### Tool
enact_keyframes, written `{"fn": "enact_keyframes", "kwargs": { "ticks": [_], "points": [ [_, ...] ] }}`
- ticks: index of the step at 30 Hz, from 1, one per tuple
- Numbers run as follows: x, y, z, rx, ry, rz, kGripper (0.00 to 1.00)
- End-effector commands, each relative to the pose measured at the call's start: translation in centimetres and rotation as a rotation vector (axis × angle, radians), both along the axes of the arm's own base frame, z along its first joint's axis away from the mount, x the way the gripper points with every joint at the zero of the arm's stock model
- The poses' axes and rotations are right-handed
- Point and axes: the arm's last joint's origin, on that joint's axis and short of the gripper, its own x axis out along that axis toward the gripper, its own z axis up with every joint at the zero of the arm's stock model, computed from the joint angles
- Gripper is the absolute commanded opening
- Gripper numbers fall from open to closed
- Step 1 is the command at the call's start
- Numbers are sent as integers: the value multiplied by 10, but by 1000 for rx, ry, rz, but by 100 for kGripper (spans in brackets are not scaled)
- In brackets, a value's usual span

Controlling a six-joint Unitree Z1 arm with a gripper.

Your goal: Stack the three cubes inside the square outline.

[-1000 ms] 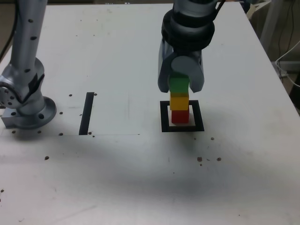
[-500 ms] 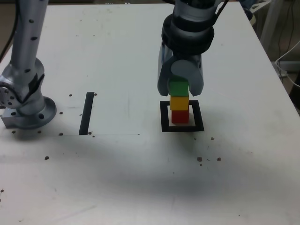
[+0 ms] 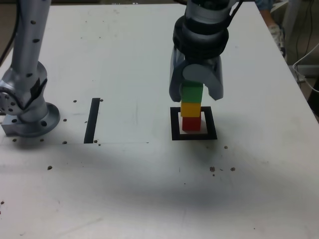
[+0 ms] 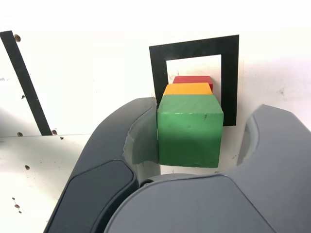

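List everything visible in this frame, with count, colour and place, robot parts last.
Green cube: one, top of the stack, between the hand's fingers.
Yellow cube: one, middle of the stack.
Red cube: one, bottom, inside the square outline.
Square outline: one, black border with white centre, on the table.
Black strip: one, toward the exterior view's left of the outline.
Table: one, white, with small dark specks.
Arm base: one, silver, at the exterior view's left edge.
Hand: one, grey, open around the green cube; a gap shows on one side in the wrist view.
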Motion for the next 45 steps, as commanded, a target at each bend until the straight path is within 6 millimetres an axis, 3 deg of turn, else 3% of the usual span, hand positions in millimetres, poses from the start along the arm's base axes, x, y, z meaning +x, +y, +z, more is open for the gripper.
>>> {"fn": "enact_keyframes", "kwargs": {
  "ticks": [1,15,22,26,29,37,45],
  "points": [
    [-5,2,8,1,-15,0,99],
    [-57,16,61,-14,-79,16,99],
    [-107,25,103,-90,-165,-19,99],
    [-130,31,110,-127,-163,-38,100],
    [-143,36,99,-148,-108,-34,100],
    [-188,64,43,-154,85,34,100],
    [-210,69,-13,-150,181,58,100]
  ]
}}
